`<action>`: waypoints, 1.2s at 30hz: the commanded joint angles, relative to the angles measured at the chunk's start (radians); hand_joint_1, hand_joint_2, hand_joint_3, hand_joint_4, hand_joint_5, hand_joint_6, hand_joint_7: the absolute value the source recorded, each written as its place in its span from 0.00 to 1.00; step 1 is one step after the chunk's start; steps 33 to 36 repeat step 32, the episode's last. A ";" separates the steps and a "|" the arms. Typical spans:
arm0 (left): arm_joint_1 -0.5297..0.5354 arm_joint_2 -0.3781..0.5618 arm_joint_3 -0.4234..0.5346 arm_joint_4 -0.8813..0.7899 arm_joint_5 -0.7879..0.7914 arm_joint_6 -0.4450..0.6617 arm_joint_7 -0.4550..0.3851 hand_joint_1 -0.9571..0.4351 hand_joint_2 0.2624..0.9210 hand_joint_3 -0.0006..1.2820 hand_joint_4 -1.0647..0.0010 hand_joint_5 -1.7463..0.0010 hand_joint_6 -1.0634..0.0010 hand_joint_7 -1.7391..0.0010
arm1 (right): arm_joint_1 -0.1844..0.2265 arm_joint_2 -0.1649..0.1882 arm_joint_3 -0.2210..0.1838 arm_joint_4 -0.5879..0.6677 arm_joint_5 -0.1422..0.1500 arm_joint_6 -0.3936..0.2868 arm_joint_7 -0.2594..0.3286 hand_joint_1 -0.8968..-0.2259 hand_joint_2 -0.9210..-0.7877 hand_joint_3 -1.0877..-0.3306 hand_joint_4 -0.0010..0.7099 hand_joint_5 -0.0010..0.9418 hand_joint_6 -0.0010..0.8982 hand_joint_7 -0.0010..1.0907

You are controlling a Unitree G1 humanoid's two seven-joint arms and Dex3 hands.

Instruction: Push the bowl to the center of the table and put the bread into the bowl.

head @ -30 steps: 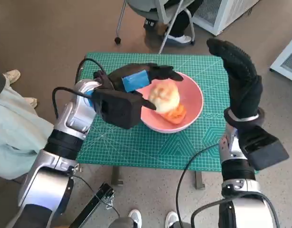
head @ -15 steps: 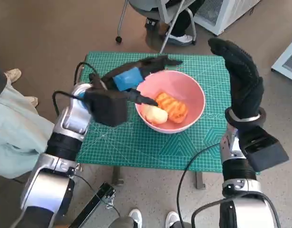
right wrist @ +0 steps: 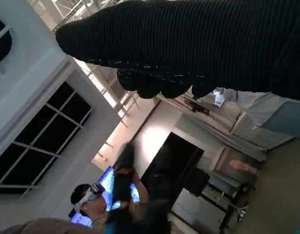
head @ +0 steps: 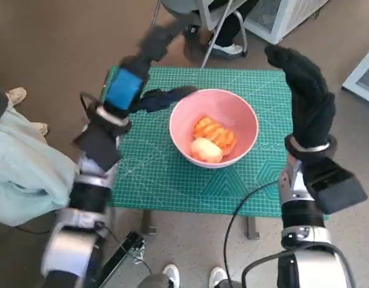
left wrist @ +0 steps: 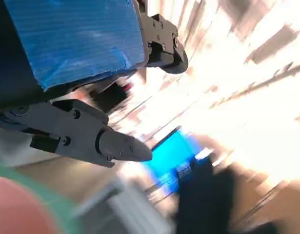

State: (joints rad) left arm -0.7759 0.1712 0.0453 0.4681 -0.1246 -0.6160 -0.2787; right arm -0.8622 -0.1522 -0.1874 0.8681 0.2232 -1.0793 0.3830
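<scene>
**Bread in bowl; both hands empty**

The left hand point(head: 142, 57), black with blue tape over its back, holds nothing; its fingers point(left wrist: 121, 146) are spread apart, as the left wrist view shows. In the head view this hand is motion-blurred, raised beyond the far left side of the round pink bowl point(head: 244, 117), clear of the rim.

The right hand point(head: 304, 90), in a black knitted glove, is extended and upright to the right of the bowl, not touching it and grasping nothing.

The bowl sits near the middle of the green gridded cutting mat point(head: 172, 180) that covers the small table. Inside the bowl, the pale round bread roll point(head: 206, 149) lies on the near side, touching an orange ridged food item point(head: 215, 132) just behind it.

Beyond the bowl, past the mat's far edge, a grey chair point(head: 196, 18) stands on the floor.
</scene>
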 commanded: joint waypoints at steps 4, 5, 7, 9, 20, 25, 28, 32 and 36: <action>0.090 -0.036 0.027 -0.092 -0.100 0.015 -0.030 0.44 1.00 0.19 0.69 0.98 0.94 0.56 | 0.005 0.011 0.014 -0.077 -0.028 0.069 -0.051 0.51 0.00 0.43 0.44 0.00 0.01 0.73; 0.096 -0.036 0.027 -0.097 -0.101 0.014 -0.032 0.44 1.00 0.19 0.69 0.99 0.94 0.56 | 0.006 0.011 0.015 -0.087 -0.032 0.078 -0.057 0.51 0.00 0.43 0.44 0.00 0.01 0.73; 0.105 -0.035 0.026 -0.106 -0.102 0.011 -0.039 0.44 1.00 0.20 0.69 0.99 0.94 0.56 | 0.006 0.008 0.017 -0.107 -0.040 0.095 -0.068 0.51 0.00 0.43 0.45 0.01 0.01 0.72; 0.111 -0.035 0.024 -0.114 -0.104 0.018 -0.046 0.44 1.00 0.20 0.69 0.99 0.95 0.56 | 0.006 0.006 0.020 -0.126 -0.048 0.111 -0.079 0.50 0.00 0.43 0.45 0.01 0.01 0.72; 0.115 -0.048 0.024 -0.120 -0.097 0.047 -0.046 0.45 1.00 0.22 0.70 0.99 0.96 0.55 | 0.020 -0.011 0.035 -0.207 -0.093 0.165 -0.119 0.50 0.00 0.44 0.46 0.01 0.04 0.67; 0.119 -0.059 0.020 -0.139 -0.088 0.066 -0.034 0.45 1.00 0.22 0.69 0.99 0.95 0.54 | 0.025 -0.022 0.038 -0.223 -0.102 0.173 -0.125 0.52 0.00 0.43 0.47 0.01 0.04 0.67; 0.121 -0.064 0.018 -0.149 -0.079 0.071 -0.028 0.45 1.00 0.22 0.69 0.99 0.95 0.54 | 0.029 -0.026 0.038 -0.229 -0.104 0.174 -0.124 0.53 0.00 0.43 0.47 0.01 0.04 0.67; 0.121 -0.066 0.017 -0.153 -0.073 0.072 -0.028 0.45 1.00 0.22 0.70 0.99 0.96 0.53 | 0.031 -0.032 0.038 -0.230 -0.100 0.176 -0.119 0.53 0.00 0.42 0.48 0.01 0.04 0.67; 0.121 -0.066 0.017 -0.153 -0.073 0.072 -0.028 0.45 1.00 0.22 0.70 0.99 0.96 0.53 | 0.031 -0.032 0.038 -0.230 -0.100 0.176 -0.119 0.53 0.00 0.42 0.48 0.01 0.04 0.67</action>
